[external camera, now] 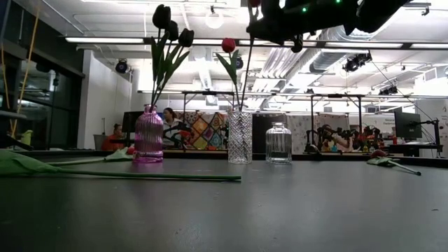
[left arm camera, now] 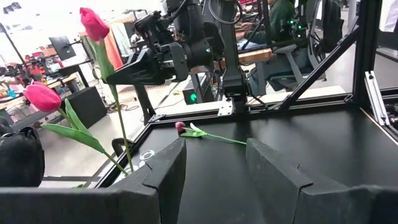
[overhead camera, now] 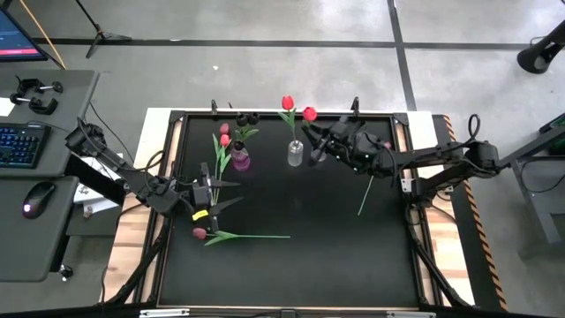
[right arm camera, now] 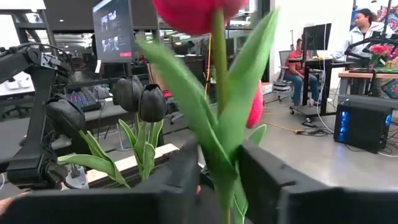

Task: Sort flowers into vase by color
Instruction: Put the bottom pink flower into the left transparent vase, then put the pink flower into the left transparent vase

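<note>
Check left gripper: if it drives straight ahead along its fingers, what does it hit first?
Likely nothing soon. The left gripper points over bare mat; the loose tulip lies ahead, slightly off line, with the table frame behind. The red tulips and right gripper look off to one side; depth unclear.

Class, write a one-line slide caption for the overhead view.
Right gripper places a red tulip in the clear vase; left gripper waits, open.

A robotics lab: framed black table (overhead camera: 291, 265), desks with monitors (right arm camera: 112, 28), exposed ceiling ducts (external camera: 336, 35).

No readable text — none anywhere.
</note>
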`<act>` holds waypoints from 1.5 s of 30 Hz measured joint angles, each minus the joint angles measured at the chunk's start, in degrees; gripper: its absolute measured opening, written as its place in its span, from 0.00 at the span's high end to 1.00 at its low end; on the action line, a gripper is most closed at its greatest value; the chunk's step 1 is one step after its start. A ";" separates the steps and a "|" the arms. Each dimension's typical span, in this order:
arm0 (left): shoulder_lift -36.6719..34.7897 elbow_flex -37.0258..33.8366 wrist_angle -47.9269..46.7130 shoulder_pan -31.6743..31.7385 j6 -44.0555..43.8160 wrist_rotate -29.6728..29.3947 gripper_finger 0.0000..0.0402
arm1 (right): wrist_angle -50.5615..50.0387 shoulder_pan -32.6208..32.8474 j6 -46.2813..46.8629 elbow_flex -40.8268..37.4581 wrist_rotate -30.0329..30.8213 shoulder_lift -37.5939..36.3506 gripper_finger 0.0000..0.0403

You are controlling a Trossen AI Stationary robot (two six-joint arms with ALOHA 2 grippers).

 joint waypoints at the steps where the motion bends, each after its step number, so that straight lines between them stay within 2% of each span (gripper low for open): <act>1: 0.00 0.00 0.00 0.00 0.00 0.00 0.61 | -0.02 0.01 0.03 0.00 -0.01 0.00 0.71; 8: 0.00 0.00 -0.44 0.00 -0.01 0.00 0.61 | -0.47 0.01 -0.22 0.00 0.00 0.00 0.38; 13: 0.00 0.00 -1.01 0.00 -0.02 -0.01 0.61 | -4.39 0.01 -1.38 0.04 0.38 -0.44 0.27; 17: 0.00 0.00 -1.22 0.00 -0.02 0.00 0.61 | -13.41 0.03 -0.43 0.04 1.58 -3.44 0.27; 22: 0.00 0.00 -1.36 0.00 -0.04 0.00 0.61 | -27.37 0.03 5.23 0.05 1.75 -9.50 0.28; 27: 0.00 0.00 -1.36 -0.02 -0.18 0.00 0.61 | -41.29 0.03 12.76 0.09 1.81 -14.49 0.28; 32: 0.00 0.00 -1.33 -0.08 -1.57 0.00 0.61 | -52.33 0.38 21.47 -0.46 1.66 -15.49 0.28; 36: 0.00 0.00 -1.34 -0.55 -1.55 0.00 0.61 | -53.29 2.19 24.53 -3.23 0.78 -14.74 0.28; 41: 0.00 -0.02 -1.48 -1.45 -1.53 -0.28 0.61 | -47.50 5.92 28.27 -8.83 -2.78 -13.53 0.28; 43: 0.02 -0.02 -2.02 -1.75 -3.10 -4.21 0.61 | -43.24 7.72 30.08 -11.55 -3.43 -12.97 0.29; 45: 0.00 -0.02 -4.93 -1.90 -7.45 -11.94 0.61 | -37.58 9.65 31.36 -14.07 -3.45 -12.18 0.29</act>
